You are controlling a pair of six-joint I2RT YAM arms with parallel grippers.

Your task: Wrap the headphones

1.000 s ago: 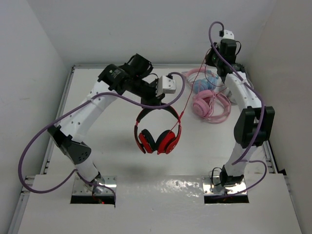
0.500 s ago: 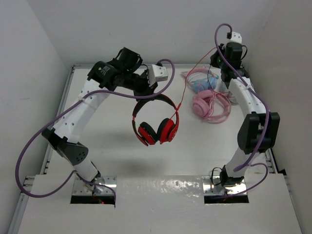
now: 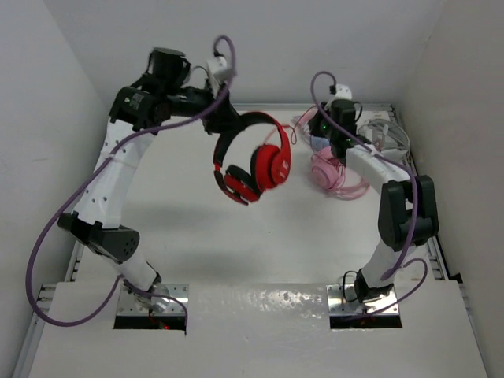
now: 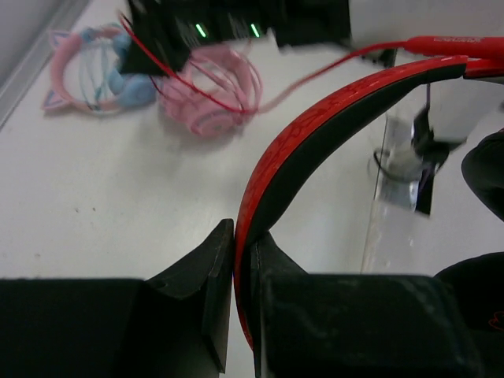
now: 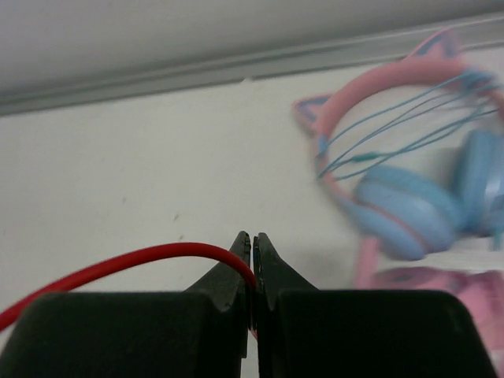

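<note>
The red headphones (image 3: 253, 163) hang in the air over the middle back of the table. My left gripper (image 3: 226, 128) is shut on their black-and-red headband (image 4: 315, 134), which runs between its jaws in the left wrist view (image 4: 242, 234). The ear cups hang tilted below it. The thin red cable (image 4: 331, 63) runs from the headband towards the right arm. My right gripper (image 3: 319, 131) is well above the table at the back right. In the right wrist view it (image 5: 253, 239) is shut on the red cable (image 5: 118, 264), which curves off to the left.
Pink headphones (image 3: 340, 173) lie at the back right, just under the right arm. Pink-and-blue cat-ear headphones (image 5: 402, 197) lie beside them near the back wall. Grey-white headphones (image 3: 387, 135) lie in the back right corner. Walls close in on three sides.
My left arm has risen and swung back and left, turning the red headphones and carrying them higher. My right gripper has dropped and moved left, but is still well above the pink headphones, still pinching the cable.
</note>
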